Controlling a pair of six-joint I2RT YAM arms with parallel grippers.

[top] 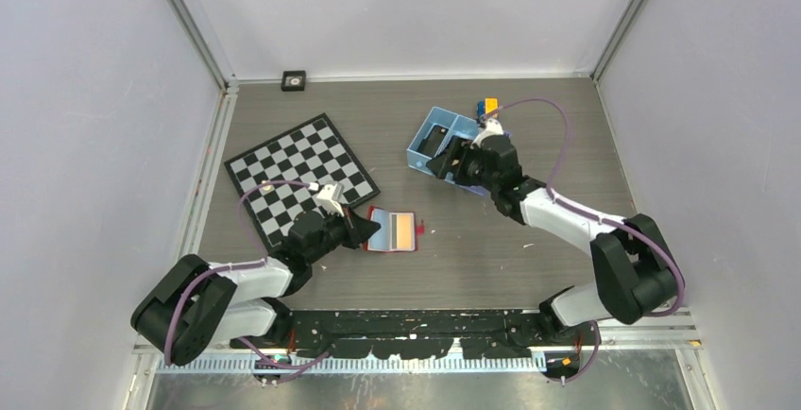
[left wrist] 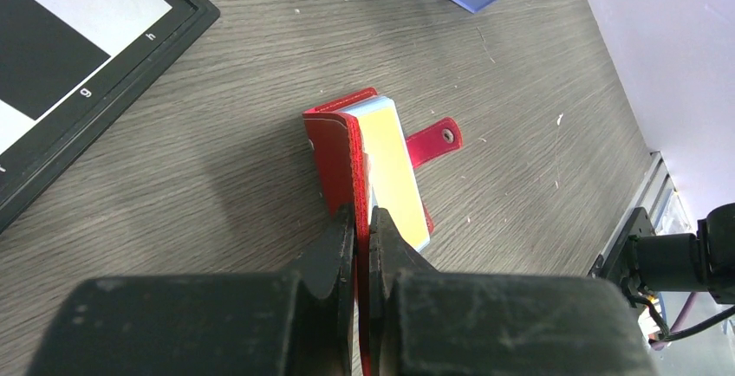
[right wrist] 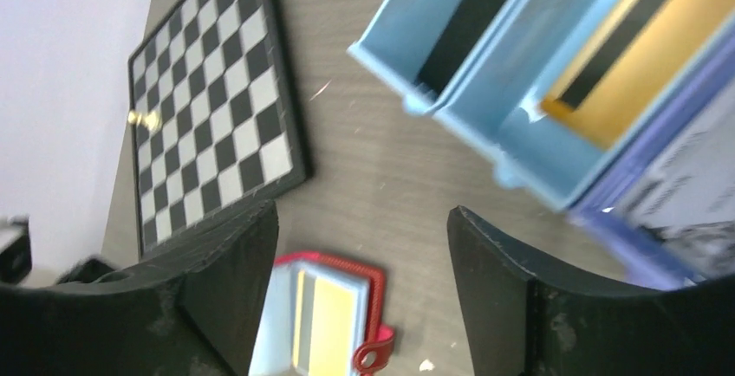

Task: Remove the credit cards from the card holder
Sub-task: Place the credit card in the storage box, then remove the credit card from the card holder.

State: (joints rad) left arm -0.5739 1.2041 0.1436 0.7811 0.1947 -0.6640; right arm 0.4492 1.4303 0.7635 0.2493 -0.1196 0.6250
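Top external: left gripper [top: 366,231] clamps one card holder [top: 385,240]; right gripper [top: 451,161] gapes above one tray [top: 444,115].

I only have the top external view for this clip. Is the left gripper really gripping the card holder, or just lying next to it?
Observer: It is gripping. In the left wrist view, the left gripper is shut on the red cover of the card holder and pinches its near edge.
Operator: The right arm blocks part of the tray for me. Is there anything under it?
Observer: Yes. The right wrist view shows an orange-gold credit card with a black stripe. It lies in one compartment of the blue tray.
Operator: Is the right gripper holding anything?
Observer: No. The right gripper is open, with its fingers wide apart and nothing between them.
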